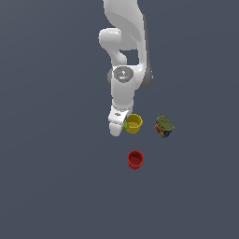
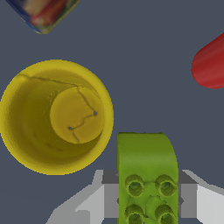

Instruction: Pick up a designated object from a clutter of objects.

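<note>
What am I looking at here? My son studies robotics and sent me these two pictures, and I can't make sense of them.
They are simulator renders. The exterior view shows a white robot arm over a grey floor. The other picture comes from a camera on its wrist, looking down past the claw. On the floor sit a yellow cup, a red cup and a patterned box. A green block sits between the claw's fingers; whether it is gripped yet I cannot tell.

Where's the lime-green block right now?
In the wrist view the lime-green block sits between the gripper fingers, right beside the yellow cup. In the exterior view only a green sliver shows at the cup's left edge.
</note>
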Tool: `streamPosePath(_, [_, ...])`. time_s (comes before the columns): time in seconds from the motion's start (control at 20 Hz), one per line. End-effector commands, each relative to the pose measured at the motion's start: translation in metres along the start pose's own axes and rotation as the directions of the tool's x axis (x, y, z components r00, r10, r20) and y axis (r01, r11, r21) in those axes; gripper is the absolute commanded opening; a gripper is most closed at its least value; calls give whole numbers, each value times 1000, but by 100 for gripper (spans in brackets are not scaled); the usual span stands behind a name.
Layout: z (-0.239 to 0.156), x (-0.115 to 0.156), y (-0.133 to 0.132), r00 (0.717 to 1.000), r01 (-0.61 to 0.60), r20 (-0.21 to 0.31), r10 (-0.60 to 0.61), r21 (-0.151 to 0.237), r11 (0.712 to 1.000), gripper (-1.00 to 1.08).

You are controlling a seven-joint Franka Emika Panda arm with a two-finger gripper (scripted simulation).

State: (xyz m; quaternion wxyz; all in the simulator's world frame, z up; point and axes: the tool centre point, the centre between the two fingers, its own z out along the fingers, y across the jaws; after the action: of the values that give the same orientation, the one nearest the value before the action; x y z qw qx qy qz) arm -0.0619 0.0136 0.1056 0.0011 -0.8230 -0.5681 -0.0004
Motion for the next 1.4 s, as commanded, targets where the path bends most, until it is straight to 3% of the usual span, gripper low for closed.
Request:
streamPosePath(0.0, [-21, 14, 6, 1000, 0, -1, 0, 1, 1000, -100])
streamPosePath(0.75, [-145, 95, 49, 1000, 0, -2, 0, 1, 1000, -100])
streamPosePath(1.35, [-222, 145, 79, 1000, -3, 0, 3, 0, 1000, -100])
